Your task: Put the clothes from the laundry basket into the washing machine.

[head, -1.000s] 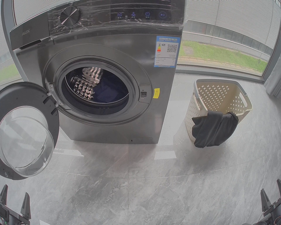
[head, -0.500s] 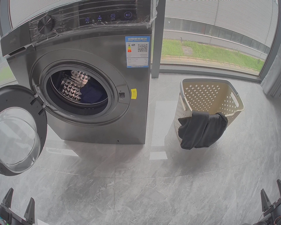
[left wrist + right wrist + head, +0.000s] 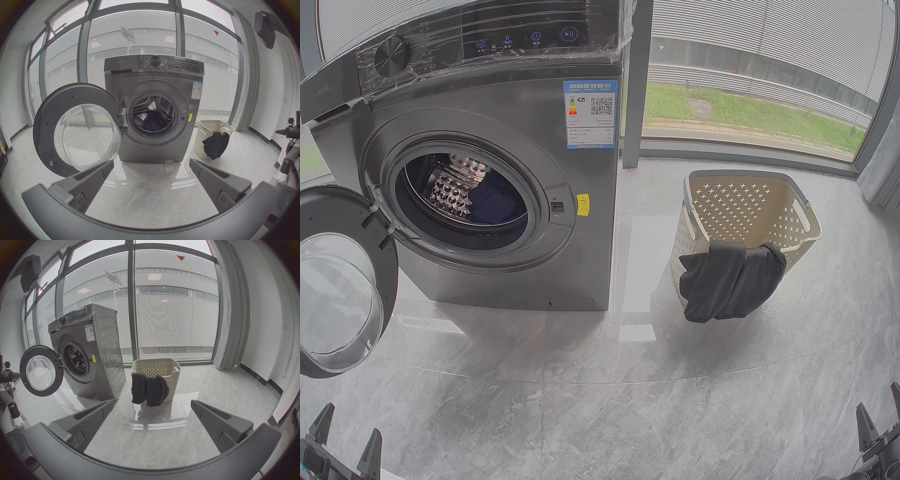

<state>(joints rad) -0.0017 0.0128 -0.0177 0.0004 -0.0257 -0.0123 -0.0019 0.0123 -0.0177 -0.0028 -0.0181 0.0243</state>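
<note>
Grey washing machine (image 3: 487,287): it stands on the shiny floor (image 3: 612,406) by the big window. Its round door (image 3: 337,294) is swung wide open to the robot's left.
Hard to see: the door is cut off at the edge of the head view. A dark blue thing (image 3: 497,203) lies deep in the drum (image 3: 450,194), but its shape is hard to make out. The bottom of the laundry basket (image 3: 750,206) is hidden behind its own front wall and the hanging clothes.
Basket: cream plastic with little star holes. It stands on the floor to the right of the machine and does not touch it.
Clothes: dark clothes (image 3: 731,281) hang over the basket's front rim, mostly down the outside.
Left end effector (image 3: 353,417): low at the near left of the head view. Its two fingers are spread wide with nothing between them. It faces the machine's open mouth, well apart from it.
Right end effector (image 3: 876,395): low at the near right, fingers spread wide, holding nothing. The basket and the dark clothes are in front of it, well apart.
Stickers: a blue and white sticker (image 3: 589,114) sits at the top right of the machine's front. A small yellow sticker (image 3: 583,204) sits just beside the door opening. The writing on both is too small to read.
Top panel: a round knob (image 3: 392,56) and small lit buttons sit under crinkly plastic wrap (image 3: 487,44).
</note>
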